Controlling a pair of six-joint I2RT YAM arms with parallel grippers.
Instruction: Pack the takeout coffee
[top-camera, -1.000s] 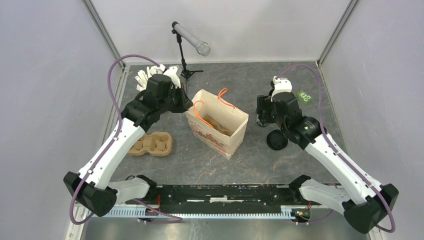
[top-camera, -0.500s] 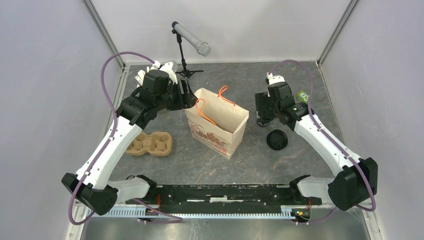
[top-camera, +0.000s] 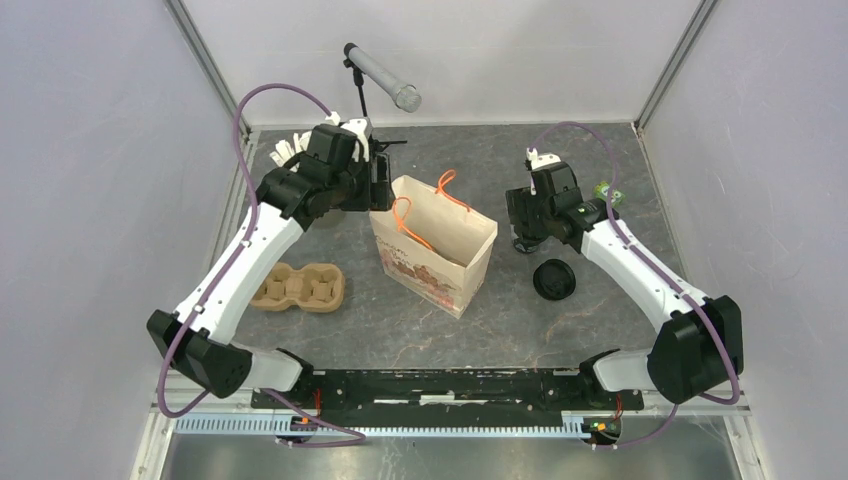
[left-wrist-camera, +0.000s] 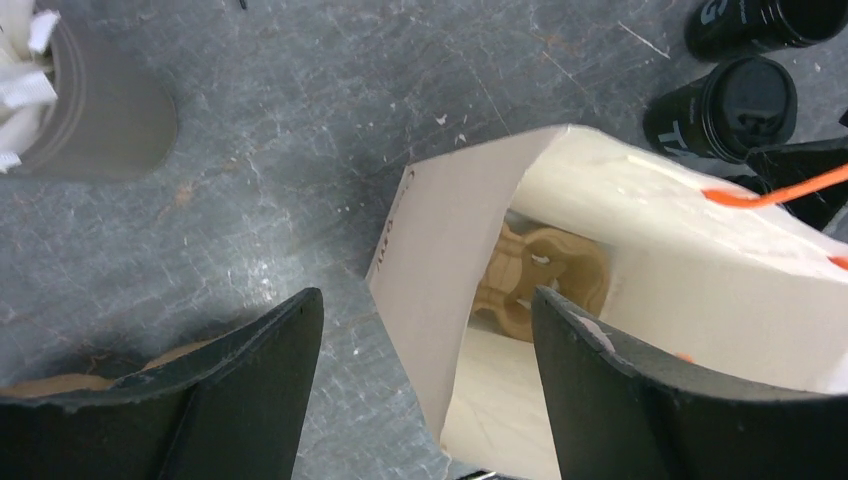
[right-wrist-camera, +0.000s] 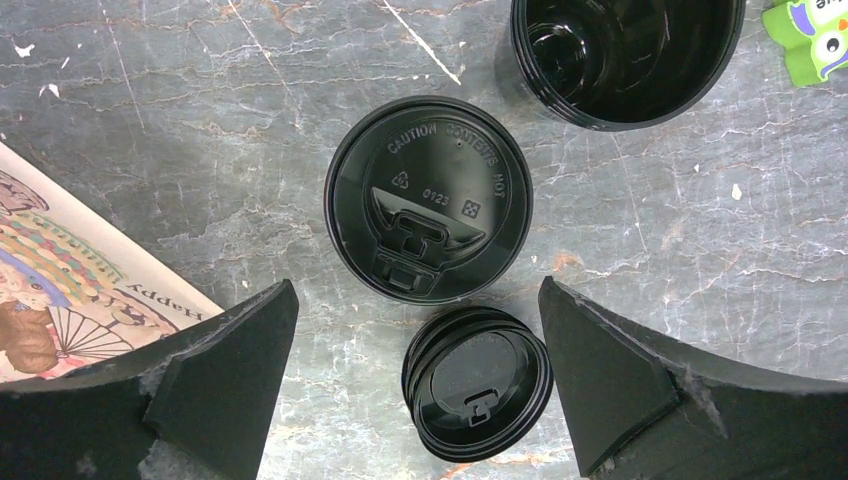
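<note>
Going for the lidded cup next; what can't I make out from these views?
- Right wrist view: lidded cup shows only its lid; contents hidden.
- Right wrist view: open cup cut off by top edge.
- Top view: right arm covers the lidded cup.
- Left wrist view: paper bag wall hides most of the carrier inside.

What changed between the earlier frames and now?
The left end effector opened and backed off the paper bag's left rim, toward the back; nothing is in it. The right end effector, wide open, moved lower above the lidded black cup, holding nothing. Bag, cardboard carrier and loose lids stayed put.
</note>
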